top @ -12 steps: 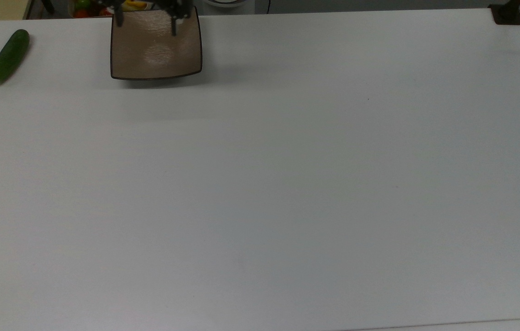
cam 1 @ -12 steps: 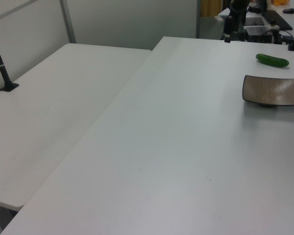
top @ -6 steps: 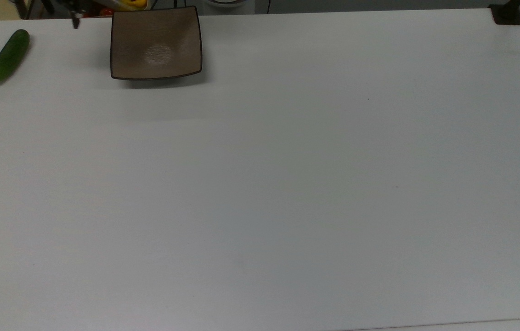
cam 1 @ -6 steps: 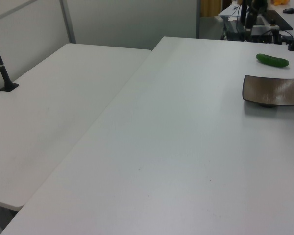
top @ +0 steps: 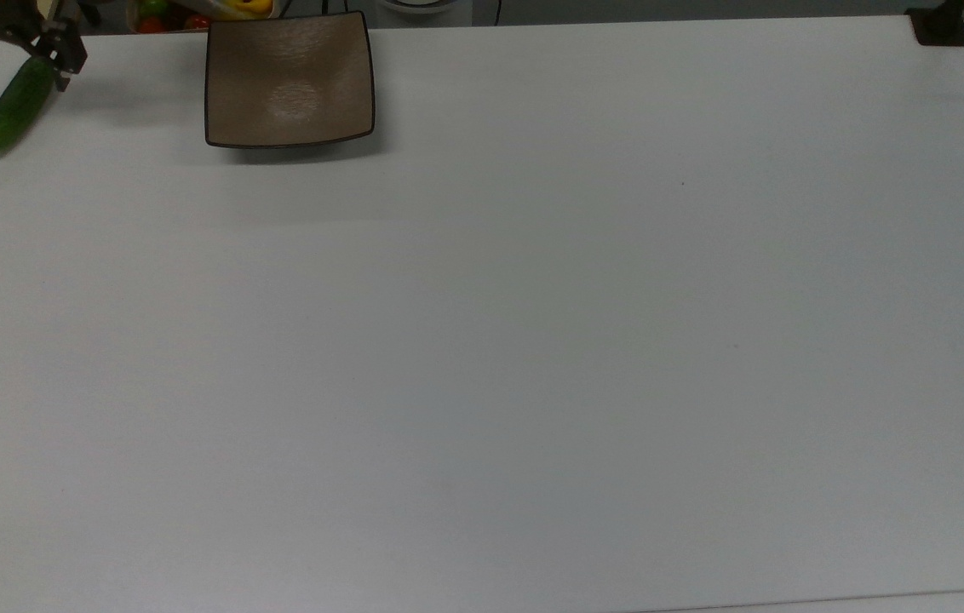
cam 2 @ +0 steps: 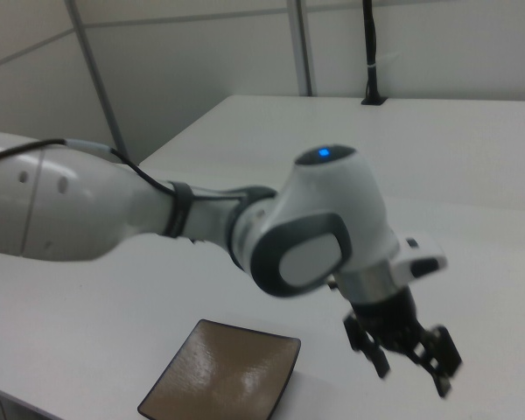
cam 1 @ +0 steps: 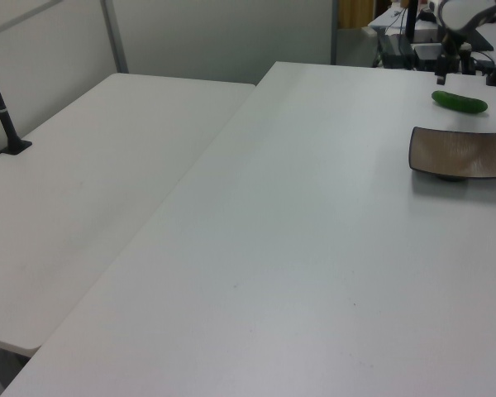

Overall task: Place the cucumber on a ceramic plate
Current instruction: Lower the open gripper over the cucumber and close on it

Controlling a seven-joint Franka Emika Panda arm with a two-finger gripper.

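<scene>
While most of the white surface (top: 533, 340) lies bare toward its near edge in the top view, the task's things sit along its far edge. The ceramic plate (top: 289, 79), square and tan-brown with a dark rim, rests flat at that far edge, toward the top view's left. The cucumber (top: 9, 111) lies on the surface at the far left corner in the top view, well apart from the plate, tilted diagonally. The hand (top: 18, 47) hovers over the far end of the cucumber with its two fingers spread apart, grasping nothing. From the right view, the hand (cam 2: 411, 359) hangs from the white arm (cam 2: 201, 219) beside the plate (cam 2: 223, 376).
</scene>
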